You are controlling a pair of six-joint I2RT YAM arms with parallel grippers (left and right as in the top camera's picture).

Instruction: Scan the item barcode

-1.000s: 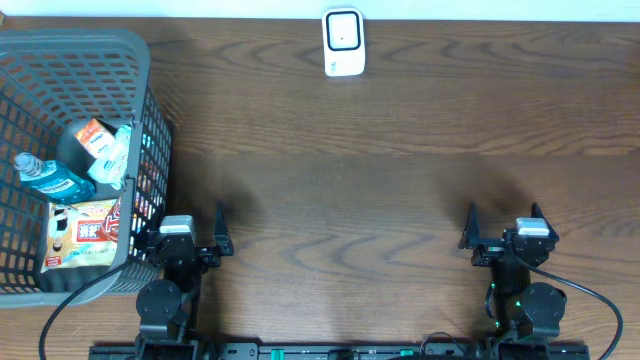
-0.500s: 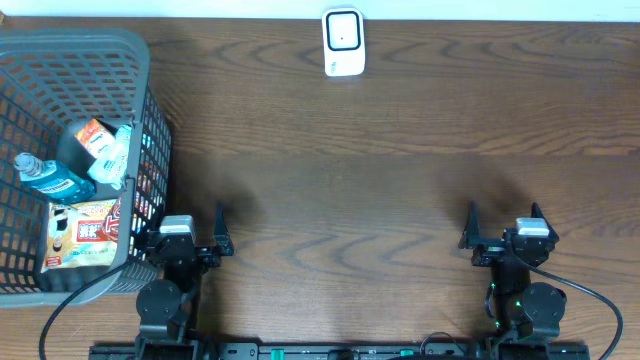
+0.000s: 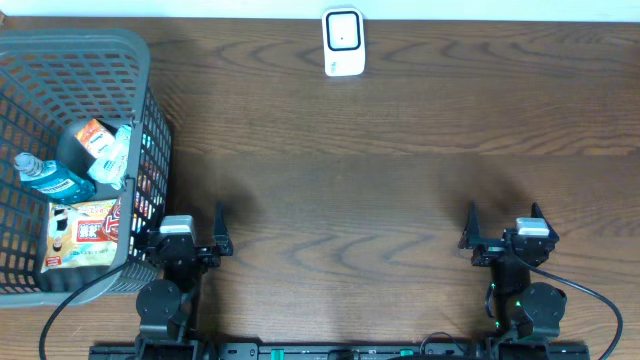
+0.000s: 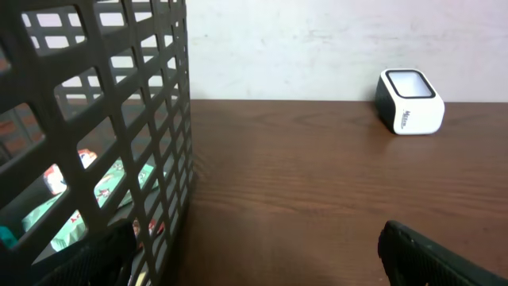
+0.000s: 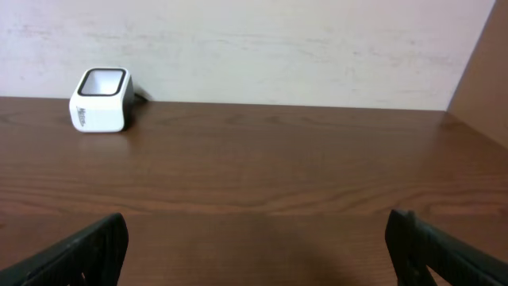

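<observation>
Your left gripper (image 3: 180, 224) and right gripper (image 3: 503, 226) stand wide open and empty at the counter's (image 3: 350, 190) near edge, ready to pick. The items (image 3: 85, 232) lie in the basket (image 3: 75, 38) just beside the left gripper, so that arm probably fetches them. The scanner (image 3: 343, 42) waits at the far edge.

Light was even and diffuse; bench (image 3: 400, 130) showed mild sheen, faint soft shadows (overhead view); wrist pictures slightly soft.

The grey basket (image 3: 150, 130) at the tabletop's (image 3: 400, 200) left edge is cut off by the overhead picture's left side. Inside, the blue bottle (image 3: 48, 181) and packets (image 3: 85, 232) overlap, their labels too small to read. In the left wrist view, the mesh wall hides most of them.
</observation>
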